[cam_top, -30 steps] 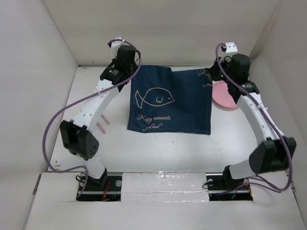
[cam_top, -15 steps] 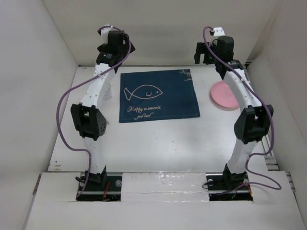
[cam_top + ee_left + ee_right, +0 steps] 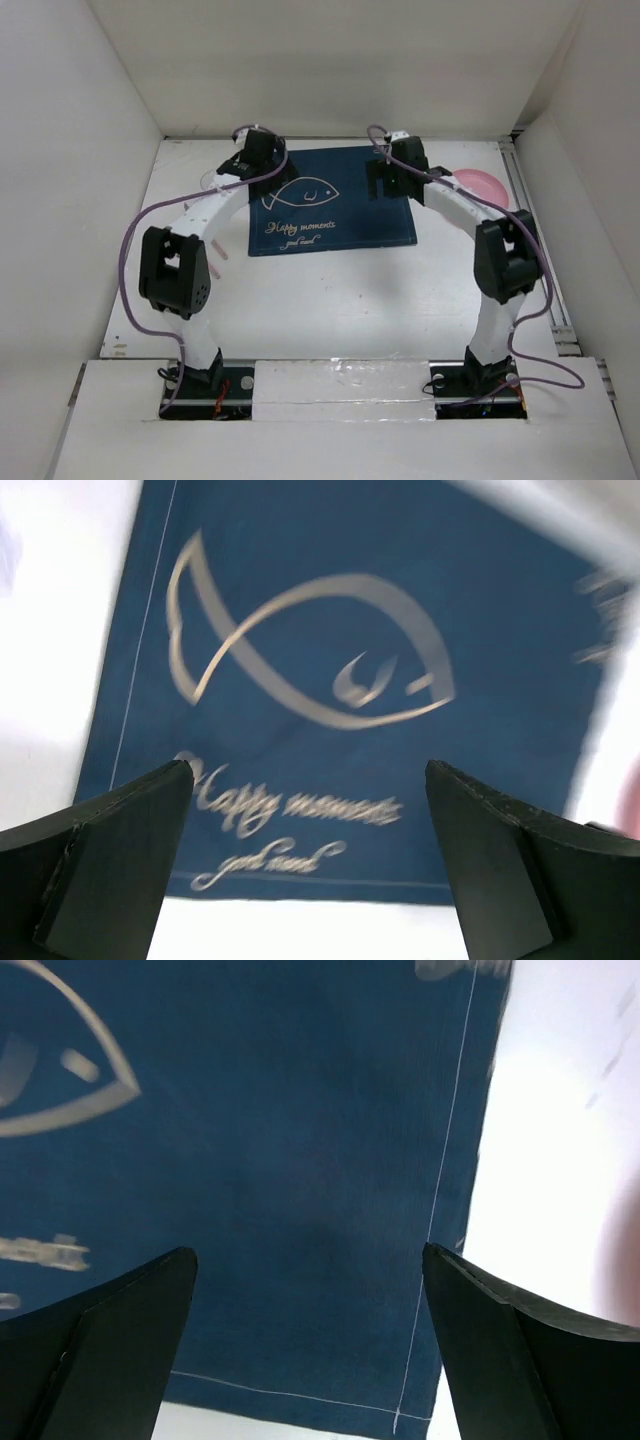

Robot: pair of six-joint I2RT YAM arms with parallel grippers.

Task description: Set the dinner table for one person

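Observation:
The dinner table (image 3: 330, 295) is a wide white tabletop. A navy placemat (image 3: 335, 205) with a fish outline lies flat on its far middle. My left gripper (image 3: 262, 172) hovers open over the mat's far left corner, nothing between its fingers. My right gripper (image 3: 387, 180) hovers open over the mat's far right part. In the left wrist view the left gripper (image 3: 308, 770) frames the placemat (image 3: 300, 630) and its lettering. In the right wrist view the right gripper (image 3: 308, 1250) frames the placemat (image 3: 280, 1160) near its right corner.
A pink plate (image 3: 482, 186) rests on the table right of the mat, partly behind the right arm. Thin pink sticks (image 3: 214, 251) lie left of the mat by the left arm. White walls enclose the table on three sides.
One second ago both grippers held the mat's far corners lifted; they let go and the mat settled flat. Both arms have since come down and nearer, over the mat, jaws open.

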